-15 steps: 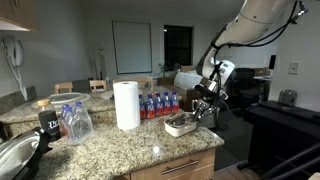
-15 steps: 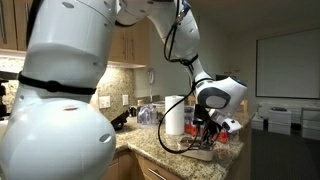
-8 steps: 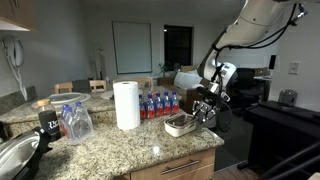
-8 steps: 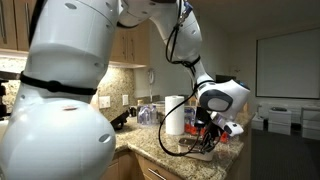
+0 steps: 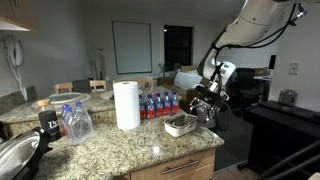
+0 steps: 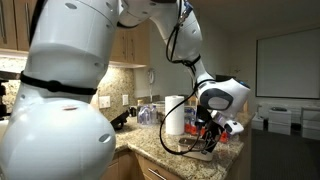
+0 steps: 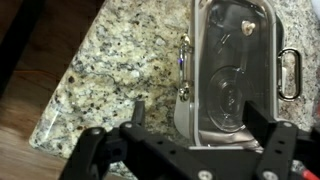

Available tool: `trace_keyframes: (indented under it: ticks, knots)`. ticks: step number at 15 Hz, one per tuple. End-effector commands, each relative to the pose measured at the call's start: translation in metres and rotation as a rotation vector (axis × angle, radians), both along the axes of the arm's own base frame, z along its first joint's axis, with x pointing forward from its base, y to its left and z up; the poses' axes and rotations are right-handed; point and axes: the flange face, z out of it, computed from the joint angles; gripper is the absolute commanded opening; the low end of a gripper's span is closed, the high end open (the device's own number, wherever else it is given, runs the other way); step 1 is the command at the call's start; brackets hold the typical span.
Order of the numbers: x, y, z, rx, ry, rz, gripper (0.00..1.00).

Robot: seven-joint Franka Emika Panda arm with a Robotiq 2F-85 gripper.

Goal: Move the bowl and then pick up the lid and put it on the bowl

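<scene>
The bowl (image 7: 235, 70) is a small rectangular off-white container with side clips. It rests on the speckled granite counter (image 7: 120, 60), close to the counter's corner. In an exterior view the bowl (image 5: 180, 124) sits just below my gripper (image 5: 205, 106). In the wrist view my gripper (image 7: 198, 110) is open: one finger (image 7: 136, 108) stands over bare granite and the opposite finger (image 7: 264, 112) over the bowl, so the jaws straddle the bowl's long wall without gripping it. I cannot make out the lid as a separate thing in any view. The gripper (image 6: 206, 133) also hangs low over the counter here.
A paper-towel roll (image 5: 126, 104) stands behind the bowl, with a pack of water bottles (image 5: 158, 104) beside it. A clear bag of bottles (image 5: 76, 122) and a large metal bowl (image 5: 14, 156) lie further along. The counter edge drops to the floor (image 7: 30, 150).
The jaws have spread from shut to fully open over the bowl. The arm has barely moved and the bowl stays where it was.
</scene>
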Motion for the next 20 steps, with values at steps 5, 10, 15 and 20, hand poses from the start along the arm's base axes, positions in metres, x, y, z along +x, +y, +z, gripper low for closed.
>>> trace_keyframes:
  ticks: [5,10,15,20]
  knots:
    - [-0.004,0.0,0.032,0.008,0.006,0.02,1.0]
    - [-0.011,0.007,0.06,-0.082,0.056,0.124,1.0]
    - [-0.011,0.037,0.103,-0.203,0.026,0.27,1.0]
    - [-0.025,0.108,0.129,-0.286,0.073,0.586,1.0]
